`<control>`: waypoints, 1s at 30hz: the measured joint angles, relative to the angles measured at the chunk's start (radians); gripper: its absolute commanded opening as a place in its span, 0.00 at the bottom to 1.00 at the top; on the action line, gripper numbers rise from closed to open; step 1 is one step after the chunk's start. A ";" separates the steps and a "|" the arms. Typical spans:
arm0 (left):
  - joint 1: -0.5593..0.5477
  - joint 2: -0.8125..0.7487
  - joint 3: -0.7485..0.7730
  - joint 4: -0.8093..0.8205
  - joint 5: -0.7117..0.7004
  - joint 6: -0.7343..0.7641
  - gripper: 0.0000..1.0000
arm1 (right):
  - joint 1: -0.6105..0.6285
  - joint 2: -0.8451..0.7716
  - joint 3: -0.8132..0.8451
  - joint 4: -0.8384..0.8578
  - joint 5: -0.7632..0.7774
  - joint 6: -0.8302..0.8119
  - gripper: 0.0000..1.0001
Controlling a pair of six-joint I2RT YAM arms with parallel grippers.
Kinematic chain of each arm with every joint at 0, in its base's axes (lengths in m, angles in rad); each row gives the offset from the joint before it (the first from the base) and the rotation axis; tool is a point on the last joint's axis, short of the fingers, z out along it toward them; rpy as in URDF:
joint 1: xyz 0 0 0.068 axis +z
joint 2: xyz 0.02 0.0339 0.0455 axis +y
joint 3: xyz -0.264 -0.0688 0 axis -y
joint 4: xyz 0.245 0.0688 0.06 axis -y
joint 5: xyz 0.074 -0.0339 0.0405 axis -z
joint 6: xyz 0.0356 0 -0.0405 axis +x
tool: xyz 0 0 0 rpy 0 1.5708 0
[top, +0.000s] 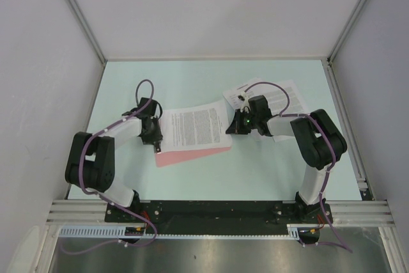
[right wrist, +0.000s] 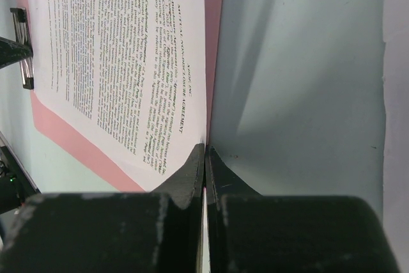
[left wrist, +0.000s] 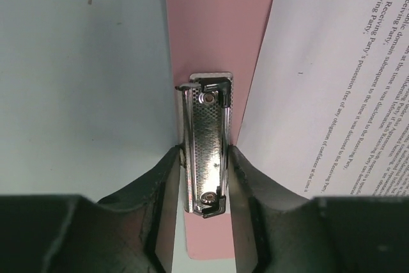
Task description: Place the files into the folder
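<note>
The pink folder [top: 189,155] lies flat at mid-table with one printed file sheet [top: 195,126] on it, skewed. My left gripper [top: 155,135] is closing on the folder's metal clip [left wrist: 206,151], one finger on each side of it. The left wrist view shows the folder [left wrist: 217,30] and the sheet [left wrist: 332,75] beside the clip, not under it. My right gripper [top: 232,126] is shut on the right edge of the sheet [right wrist: 121,49], fingertips [right wrist: 205,153] pinched together; the pink folder [right wrist: 77,139] shows beneath. More files [top: 276,94] lie at the back right under the right arm.
White walls enclose the pale table on three sides. A metal rail [top: 217,210] runs along the near edge by the arm bases. The left gripper's finger and the clip [right wrist: 23,49] show at the far left of the right wrist view.
</note>
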 measured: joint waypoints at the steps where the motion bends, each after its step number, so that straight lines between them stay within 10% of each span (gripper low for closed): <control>1: -0.001 0.000 -0.005 0.011 0.002 0.001 0.19 | 0.001 0.000 0.000 0.000 0.000 0.000 0.00; 6: 0.002 -0.036 -0.044 0.063 0.032 0.002 0.00 | 0.006 0.000 0.000 0.001 0.001 -0.002 0.00; 30: 0.104 -0.071 -0.107 0.198 0.333 0.124 0.00 | 0.060 -0.028 0.018 -0.126 -0.028 -0.093 0.00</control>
